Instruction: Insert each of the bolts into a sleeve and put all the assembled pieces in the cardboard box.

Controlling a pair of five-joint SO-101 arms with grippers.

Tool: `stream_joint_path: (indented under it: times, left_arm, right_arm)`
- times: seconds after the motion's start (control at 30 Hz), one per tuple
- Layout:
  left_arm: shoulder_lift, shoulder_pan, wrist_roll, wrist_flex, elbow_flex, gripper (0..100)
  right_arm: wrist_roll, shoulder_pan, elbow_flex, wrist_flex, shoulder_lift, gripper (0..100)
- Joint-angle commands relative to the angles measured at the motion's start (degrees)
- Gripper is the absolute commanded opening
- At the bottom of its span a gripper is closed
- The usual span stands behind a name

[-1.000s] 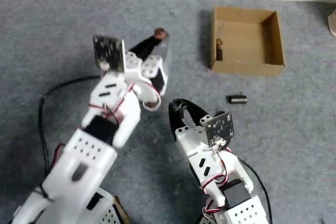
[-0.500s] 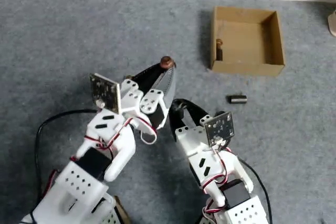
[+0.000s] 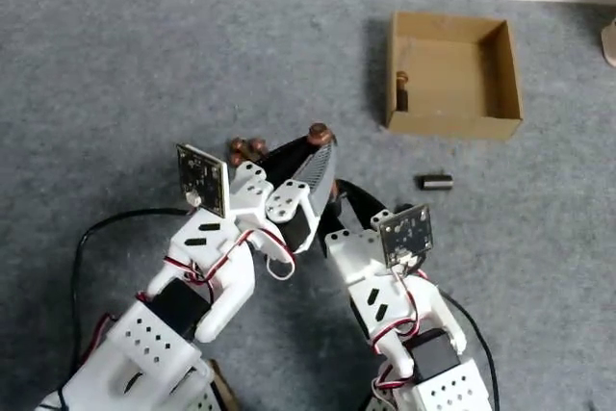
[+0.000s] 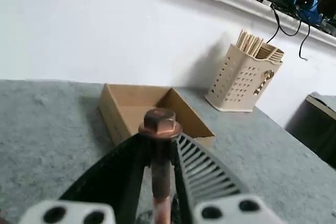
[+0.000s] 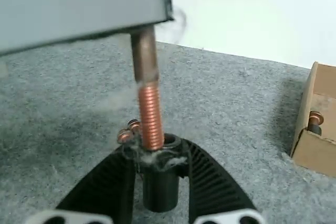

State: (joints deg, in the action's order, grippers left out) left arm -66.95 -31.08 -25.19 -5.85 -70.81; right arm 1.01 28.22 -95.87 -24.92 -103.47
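Left claw [image 3: 314, 147]: closed on a copper bolt [image 3: 319, 132], near the middle of the grey counter [image 3: 115, 64]. In the left wrist view the bolt [image 4: 159, 124] stands between the claw's two fingers, hex head clear of the tips and shank clamped below it.

Right claw [image 3: 339, 201]: just beside the left one, partly under it in the high view. Right wrist view shows this claw [image 5: 157, 157] closed on a black sleeve [image 5: 157, 188], held upright with its mouth open.

Bolt over sleeve: in the right wrist view the bolt [image 5: 149, 114] hangs threaded end down, tip at the sleeve's mouth. The spot is smeared there; the tip looks to be at the rim or just inside, and I cannot tell which.

Cardboard box [image 3: 452, 125]: far side of the counter, well apart from both claws, open top. One assembled piece [image 3: 401, 90] lies inside against a side wall. It also shows in the right wrist view [image 5: 314, 120].

Loose sleeve [image 3: 435, 181]: on its side on the counter, between the box and the right arm, near the box's front wall.

Loose bolts [image 3: 245, 149]: small cluster on the counter just beside the left claw, on the side away from the box.

Beyond the box, left wrist view: a pale perforated holder [image 4: 244, 80] with wooden sticks, against a white wall.
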Motion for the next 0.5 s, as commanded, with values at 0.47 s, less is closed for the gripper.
stream_joint_path:
  times: [0.47]
  left_arm:
    - [-1.45,3.38,2.02,1.58,1.27,1]
  right_arm:
    - [-0.62,2.77,-8.92,1.80,-0.92,0.5]
